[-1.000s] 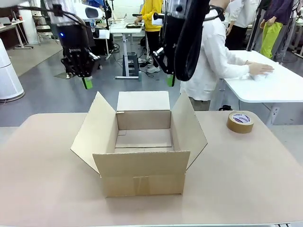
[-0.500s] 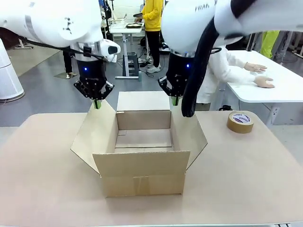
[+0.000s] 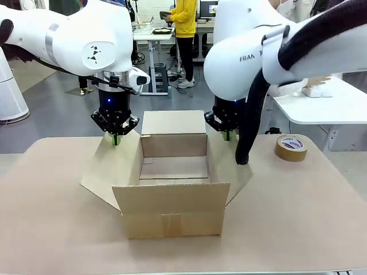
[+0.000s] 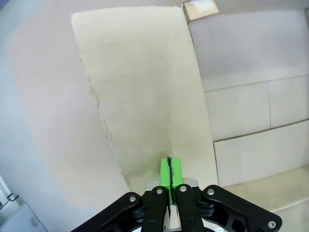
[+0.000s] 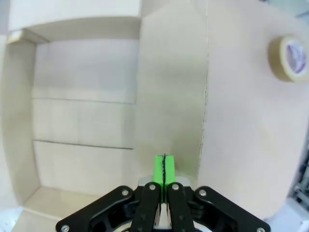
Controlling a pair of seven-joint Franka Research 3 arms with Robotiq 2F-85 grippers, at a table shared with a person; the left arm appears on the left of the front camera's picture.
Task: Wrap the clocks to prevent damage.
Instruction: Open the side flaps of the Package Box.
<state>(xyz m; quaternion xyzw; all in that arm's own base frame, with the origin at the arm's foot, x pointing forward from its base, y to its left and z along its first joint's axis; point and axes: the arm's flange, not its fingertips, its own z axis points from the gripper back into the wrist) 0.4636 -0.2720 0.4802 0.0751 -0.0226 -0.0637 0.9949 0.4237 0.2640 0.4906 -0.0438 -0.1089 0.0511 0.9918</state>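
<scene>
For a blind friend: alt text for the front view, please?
An open, empty cardboard box sits on a table. The shut left end effector and shut right end effector reach its side flaps; a tape roll lies right.

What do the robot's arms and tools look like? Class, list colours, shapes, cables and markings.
Left arm: rounded white shell, dark triangle logo. Right arm: white, dark lettering, thick black cable. Left tool and right tool: black, green pads.

Brown cardboard box (image 3: 172, 201), upright, top open, side flaps splayed outward; tan tape roll (image 3: 291, 148) flat, well apart rightward.
</scene>
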